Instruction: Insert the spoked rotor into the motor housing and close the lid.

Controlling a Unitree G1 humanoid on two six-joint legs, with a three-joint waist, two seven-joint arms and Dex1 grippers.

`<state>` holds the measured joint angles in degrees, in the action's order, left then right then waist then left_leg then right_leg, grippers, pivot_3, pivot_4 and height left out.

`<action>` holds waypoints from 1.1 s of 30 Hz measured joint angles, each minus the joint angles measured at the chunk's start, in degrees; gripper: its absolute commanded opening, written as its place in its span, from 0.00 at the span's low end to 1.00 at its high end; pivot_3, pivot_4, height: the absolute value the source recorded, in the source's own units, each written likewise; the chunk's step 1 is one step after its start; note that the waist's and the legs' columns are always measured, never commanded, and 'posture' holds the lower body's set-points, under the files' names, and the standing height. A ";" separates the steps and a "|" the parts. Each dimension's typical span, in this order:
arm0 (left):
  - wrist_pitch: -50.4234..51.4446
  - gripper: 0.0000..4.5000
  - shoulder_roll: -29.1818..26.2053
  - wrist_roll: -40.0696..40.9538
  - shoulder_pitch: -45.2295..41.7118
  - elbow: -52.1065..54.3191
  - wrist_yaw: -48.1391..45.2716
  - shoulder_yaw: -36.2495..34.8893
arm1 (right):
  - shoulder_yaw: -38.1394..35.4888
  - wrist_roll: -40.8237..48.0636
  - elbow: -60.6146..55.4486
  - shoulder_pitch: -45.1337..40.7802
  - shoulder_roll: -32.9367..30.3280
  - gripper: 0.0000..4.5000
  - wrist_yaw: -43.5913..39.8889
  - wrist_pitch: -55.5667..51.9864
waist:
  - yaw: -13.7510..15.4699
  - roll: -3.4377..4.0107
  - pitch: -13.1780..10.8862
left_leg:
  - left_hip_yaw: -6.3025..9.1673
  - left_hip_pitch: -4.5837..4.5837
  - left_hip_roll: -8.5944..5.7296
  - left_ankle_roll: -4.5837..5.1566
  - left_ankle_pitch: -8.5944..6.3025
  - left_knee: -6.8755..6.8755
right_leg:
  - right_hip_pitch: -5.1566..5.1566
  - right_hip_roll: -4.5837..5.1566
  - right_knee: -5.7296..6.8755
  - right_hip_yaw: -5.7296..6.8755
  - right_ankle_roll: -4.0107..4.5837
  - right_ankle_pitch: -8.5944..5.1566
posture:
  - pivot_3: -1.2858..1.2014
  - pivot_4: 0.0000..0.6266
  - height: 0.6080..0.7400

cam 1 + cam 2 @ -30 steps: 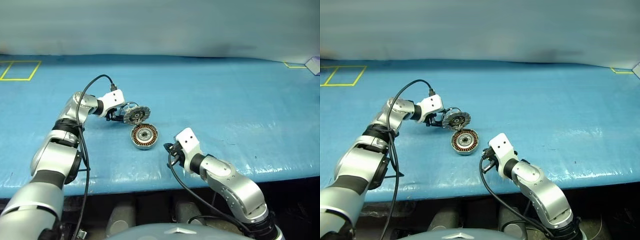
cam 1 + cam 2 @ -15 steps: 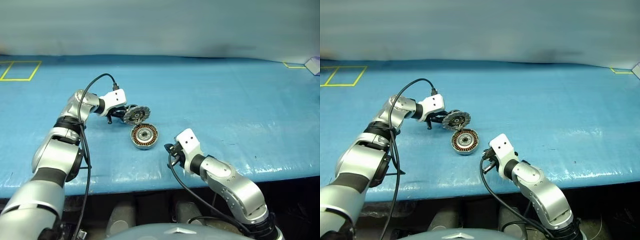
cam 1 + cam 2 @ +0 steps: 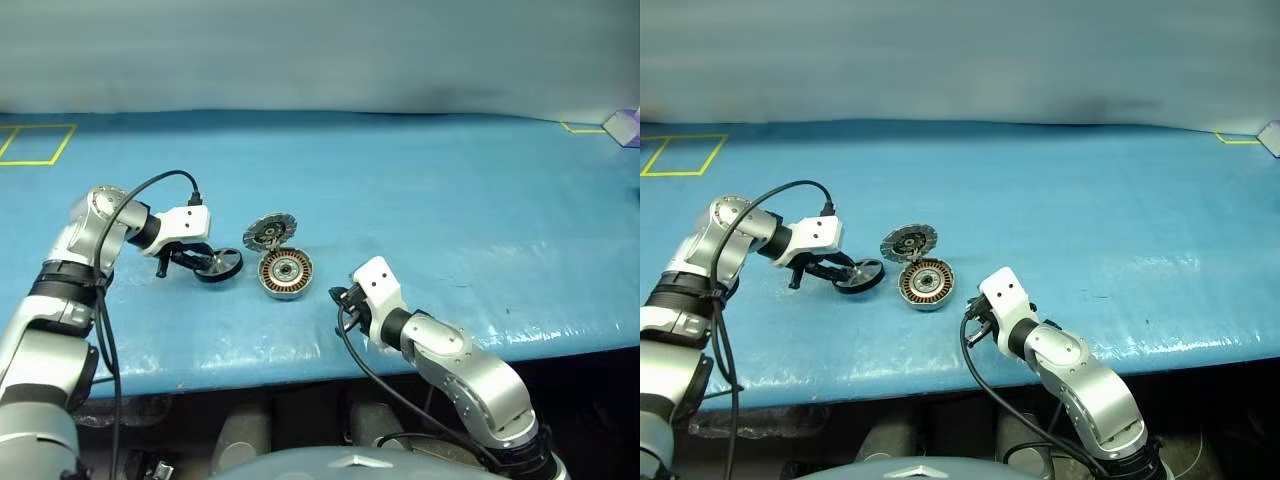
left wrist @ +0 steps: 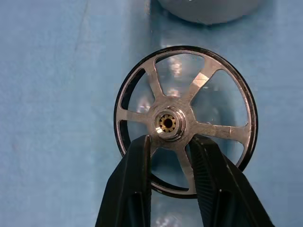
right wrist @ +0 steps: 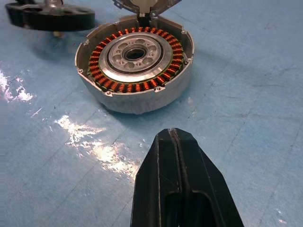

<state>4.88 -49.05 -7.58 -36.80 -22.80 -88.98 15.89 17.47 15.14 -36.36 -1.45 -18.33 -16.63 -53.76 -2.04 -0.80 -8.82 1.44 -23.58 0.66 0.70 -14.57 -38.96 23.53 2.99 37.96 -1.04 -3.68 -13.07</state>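
While gripping the spoked rotor (image 4: 184, 121), left end effector (image 4: 169, 147) stays narrowly open.

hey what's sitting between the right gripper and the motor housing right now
Nothing. In the right wrist view, bare blue table covering runs from the shut right gripper to the motor housing.

lid (image 5: 144, 5) cut off (right wrist view), teeth unclear
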 measured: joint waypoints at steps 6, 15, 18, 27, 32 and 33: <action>15.64 0.20 -2.82 14.57 6.99 23.32 -3.18 0.32 | 0.63 -0.02 1.09 -1.32 -0.22 0.00 -1.25 0.02 | 1.12 -0.02 -0.04 | 0.04 -0.07 0.17 0.00 0.00 -0.07 | -0.01 0.03 -0.01 0.06 0.03 -0.03 | 0.52 0.24 1.00; 31.17 0.20 6.78 24.31 4.82 35.73 8.29 -1.27 | 1.15 -0.07 1.85 -1.77 -0.16 0.00 -1.95 0.59 | 0.83 0.00 -0.04 | 0.00 -0.01 0.07 0.00 0.01 -0.12 | -0.02 -0.14 0.07 0.03 -0.28 -0.15 | 0.52 0.24 1.00; 30.37 0.20 8.64 23.09 3.32 36.07 12.88 -0.80 | 1.01 -0.17 1.75 -0.84 -0.32 0.00 -1.85 0.92 | 0.73 0.00 -0.04 | -0.01 0.00 0.07 0.00 0.01 -0.10 | 0.00 -0.14 0.06 0.00 -0.25 -0.14 | 0.52 0.24 1.00; 22.93 0.20 8.67 18.62 2.78 30.75 15.86 1.70 | -2.64 0.50 3.33 10.74 -1.60 0.00 -7.19 18.40 | 0.84 0.00 -0.04 | -0.17 -0.02 0.06 0.01 0.01 -0.07 | 0.00 -0.14 -0.03 0.00 -0.28 -0.17 | 0.52 0.24 1.00; 20.37 0.20 8.49 16.24 2.39 28.46 16.42 3.25 | -3.00 -0.25 9.09 14.99 0.88 0.00 -9.75 33.94 | 0.73 0.00 -0.05 | -0.22 0.03 0.09 0.00 0.01 -0.10 | -0.02 -0.14 -0.02 -0.08 -0.17 -0.23 | 0.52 0.24 1.00; 19.92 0.20 8.48 15.75 2.16 28.08 16.43 3.35 | -3.02 -0.43 9.92 15.22 1.01 0.00 -9.80 35.36 | 0.76 0.00 -0.05 | -0.25 0.03 0.08 0.00 0.01 -0.11 | -0.02 -0.14 -0.02 -0.11 -0.12 -0.25 | 0.52 0.24 1.00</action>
<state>24.80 -40.57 8.17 -34.64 5.29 -72.55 19.25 14.45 14.71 -26.44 13.77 -17.31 -26.42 -18.40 -1.29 -0.79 -8.88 1.19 -23.55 0.74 0.70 -14.55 -39.07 23.52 2.86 37.94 -1.15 -3.81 -13.32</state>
